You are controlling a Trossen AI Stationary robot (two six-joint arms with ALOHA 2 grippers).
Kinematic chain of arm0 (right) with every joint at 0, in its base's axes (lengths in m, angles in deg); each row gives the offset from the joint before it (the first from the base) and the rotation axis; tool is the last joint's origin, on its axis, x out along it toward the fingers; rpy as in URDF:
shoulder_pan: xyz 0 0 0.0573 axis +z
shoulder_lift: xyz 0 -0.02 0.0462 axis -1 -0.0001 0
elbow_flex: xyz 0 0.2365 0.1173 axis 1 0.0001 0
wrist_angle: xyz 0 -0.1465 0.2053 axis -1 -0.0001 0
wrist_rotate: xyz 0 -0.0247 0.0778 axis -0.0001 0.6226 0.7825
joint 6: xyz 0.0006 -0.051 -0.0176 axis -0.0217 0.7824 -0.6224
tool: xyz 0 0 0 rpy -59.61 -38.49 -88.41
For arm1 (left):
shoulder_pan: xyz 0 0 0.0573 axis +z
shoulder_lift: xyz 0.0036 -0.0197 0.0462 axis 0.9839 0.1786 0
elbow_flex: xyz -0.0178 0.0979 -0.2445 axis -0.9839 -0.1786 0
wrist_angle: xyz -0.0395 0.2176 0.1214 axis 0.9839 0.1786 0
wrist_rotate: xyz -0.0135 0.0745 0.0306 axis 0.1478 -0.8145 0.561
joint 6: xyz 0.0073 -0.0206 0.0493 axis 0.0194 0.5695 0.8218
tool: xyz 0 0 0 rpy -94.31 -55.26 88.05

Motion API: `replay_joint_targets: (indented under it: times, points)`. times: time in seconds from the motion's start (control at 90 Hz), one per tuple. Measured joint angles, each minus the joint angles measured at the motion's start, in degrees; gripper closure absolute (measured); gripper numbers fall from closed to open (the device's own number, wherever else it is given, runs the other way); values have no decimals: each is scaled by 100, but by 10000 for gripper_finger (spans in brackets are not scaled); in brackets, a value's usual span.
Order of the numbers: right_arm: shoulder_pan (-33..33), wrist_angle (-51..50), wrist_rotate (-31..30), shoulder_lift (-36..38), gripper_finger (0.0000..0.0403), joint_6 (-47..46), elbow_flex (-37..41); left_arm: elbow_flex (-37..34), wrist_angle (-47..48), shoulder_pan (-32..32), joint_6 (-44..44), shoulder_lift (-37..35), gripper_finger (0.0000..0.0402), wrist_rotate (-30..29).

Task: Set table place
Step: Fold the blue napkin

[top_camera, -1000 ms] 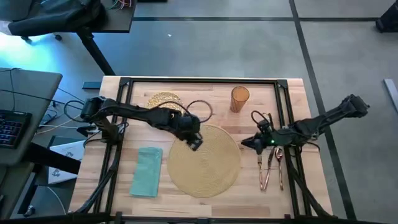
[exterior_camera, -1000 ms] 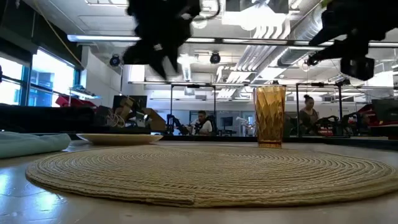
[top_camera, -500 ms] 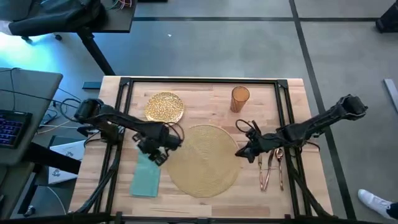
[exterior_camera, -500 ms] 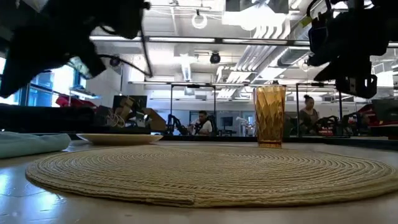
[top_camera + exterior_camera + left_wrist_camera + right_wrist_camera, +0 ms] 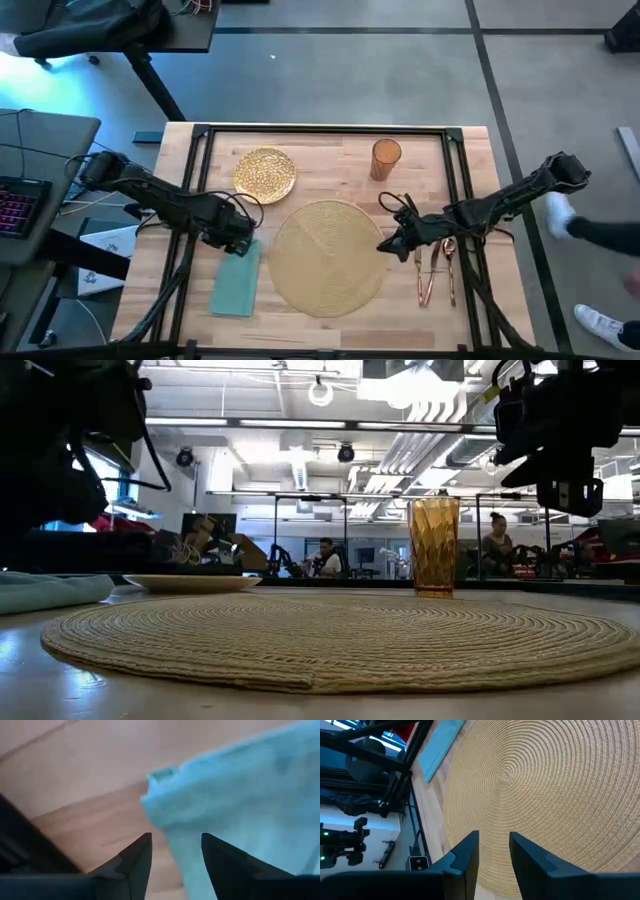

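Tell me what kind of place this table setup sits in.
Probably a robotics lab or open workshop, not a dining room. The light-wood butcher-block table has a black metal rail frame around it, a grey desk with a keyboard stands beside it, and the low view shows exposed ceiling ducts over seated people at workstations.

The left gripper (image 5: 240,243) swings off the placemat (image 5: 328,257) toward frame left — now over the napkin (image 5: 236,283)'s top edge, perhaps touching; plate (image 5: 265,172) uncovered.

Two slim black jointed arms — loose black cables looping beside each wrist. Each ends in a pair of dark, wedge-shaped fingers (image 5: 465,855) — matte, unmarked.
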Motion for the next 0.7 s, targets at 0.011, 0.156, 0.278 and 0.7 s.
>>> replay_joint_targets:
  times: [0.011, 0.156, 0.278, 0.7]
  points:
    - [0, 4, 0, 0, 311, 1, 0, -8, -37, 0, -3, 0, 258, -28]
    - [2, 23, 0, 2, 311, -41, 0, -5, -371, 2, -26, -4, 296, -190]
    - [0, 14, -9, 0, 311, -101, 0, -1, -353, -4, -51, -4, 348, -269]
    - [0, 19, -44, 0, 311, -96, -37, 2226, 788, -243, 1163, -377, 401, -400]
